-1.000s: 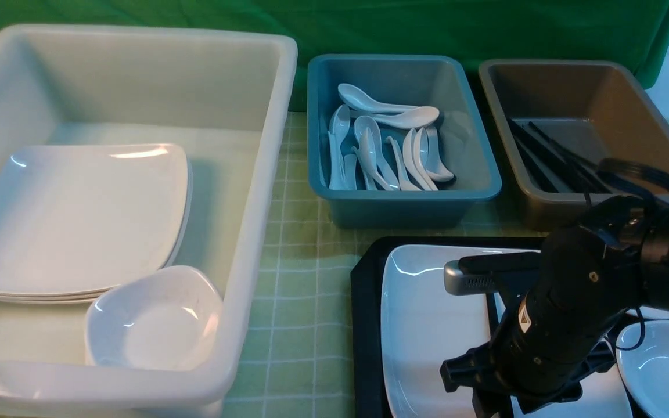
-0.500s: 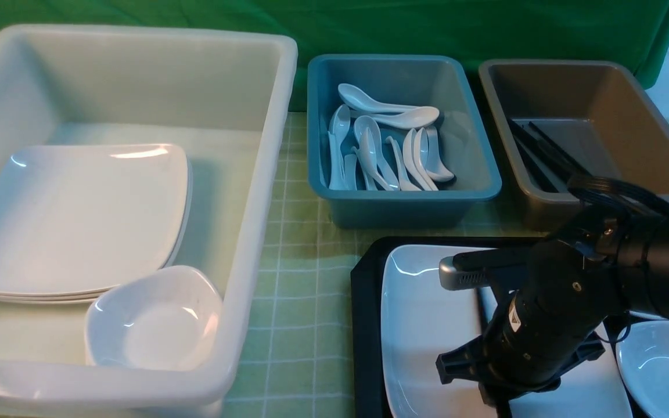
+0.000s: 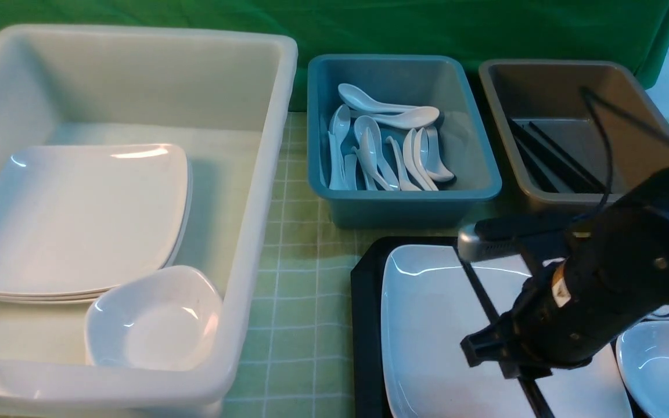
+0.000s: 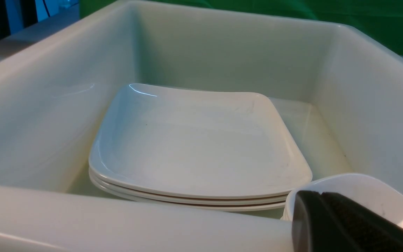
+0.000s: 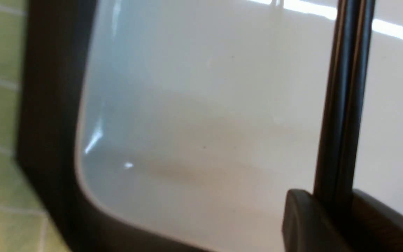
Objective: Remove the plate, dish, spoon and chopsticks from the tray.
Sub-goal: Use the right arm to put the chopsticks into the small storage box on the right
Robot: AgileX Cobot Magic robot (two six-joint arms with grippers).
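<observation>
We see the right gripper (image 5: 338, 213) clamped on the thin black chopsticks (image 3: 481, 293), which slant across the glossy, round-cornered white plate (image 3: 427, 325) lying on the black tray (image 3: 363, 325). A deep white dish (image 3: 659, 366) sits at the tray's right end. Beyond the tray, a blue bin (image 3: 317, 133) holds white spoons (image 3: 392, 151), and a brown bin (image 3: 648, 122) holds black sticks (image 3: 549, 157). Left of the tray, a big white tub (image 3: 259, 203) carries stacked plates (image 3: 79, 215) and a small bowl (image 3: 154, 319). The left gripper (image 4: 341, 224), clenched, hangs by the tub's near wall. The right arm (image 3: 613, 290) hides part of the plate.
</observation>
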